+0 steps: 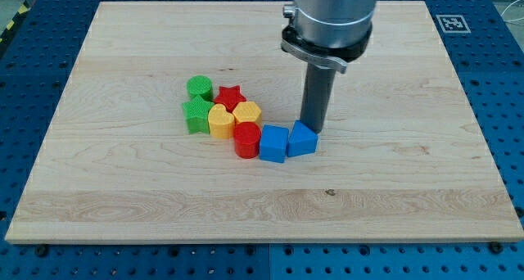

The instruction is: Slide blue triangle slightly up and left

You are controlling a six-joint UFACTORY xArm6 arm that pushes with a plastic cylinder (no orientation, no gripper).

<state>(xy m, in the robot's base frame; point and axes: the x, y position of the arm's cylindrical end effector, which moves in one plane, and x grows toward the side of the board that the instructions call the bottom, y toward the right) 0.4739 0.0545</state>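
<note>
The blue triangle (pixel 301 140) lies on the wooden board (pixel 393 182) at the right end of a cluster of blocks, touching a blue cube (pixel 273 143) on its left. My tip (pixel 313 130) stands right at the triangle's upper right side, touching it or nearly so. The dark rod rises from there to the grey arm at the view's top.
Left of the blue cube is a red cylinder (pixel 246 140). Above and left of it are a yellow hexagon (pixel 247 113), a yellow heart (pixel 220 121), a red star (pixel 230 96), a green star (pixel 196 115) and a green cylinder (pixel 199 88), all packed close.
</note>
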